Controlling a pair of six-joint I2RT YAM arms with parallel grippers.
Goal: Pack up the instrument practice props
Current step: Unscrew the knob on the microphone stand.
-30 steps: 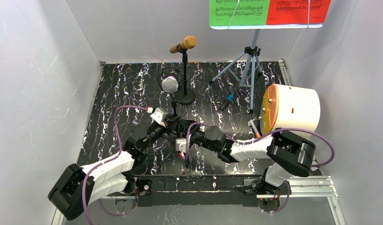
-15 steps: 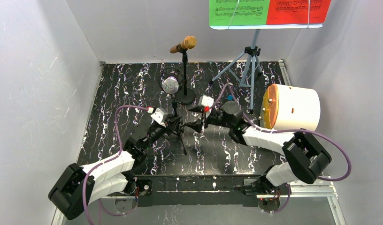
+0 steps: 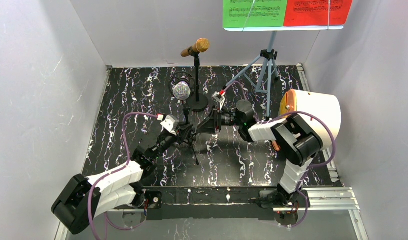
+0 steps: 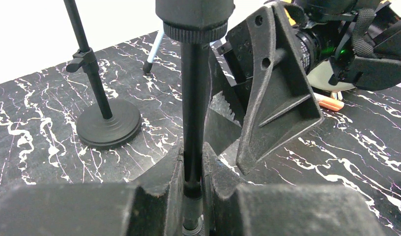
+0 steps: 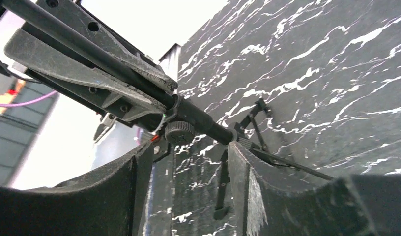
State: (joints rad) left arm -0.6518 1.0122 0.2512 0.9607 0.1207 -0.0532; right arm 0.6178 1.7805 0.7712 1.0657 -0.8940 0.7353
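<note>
The silver glitter microphone (image 3: 181,91) sits on a thin black mount (image 3: 186,116) with folding legs. My left gripper (image 3: 184,132) is shut on this mount's pole (image 4: 194,98), as the left wrist view (image 4: 192,158) shows. My right gripper (image 3: 206,125) is open and reaches in from the right. Its fingertips (image 5: 240,157) are level with the mount's knob (image 5: 179,132) and leg hub, not closed on them. The gold microphone (image 3: 197,47) stands behind on a round-based mount (image 3: 197,104). The pale blue music rack (image 3: 266,67) at the back holds green (image 3: 253,13) and red (image 3: 317,12) score sheets.
A white drum-shaped container (image 3: 314,116) with an orange lid lies on its side at the right. The round base (image 4: 108,124) of the gold microphone's mount is close behind my left gripper. Grey walls close in the black marbled table (image 3: 127,100).
My right arm turned its hand almost on the spot, and its open gripper now points left at the mount that my left gripper holds. The left arm has not moved.
</note>
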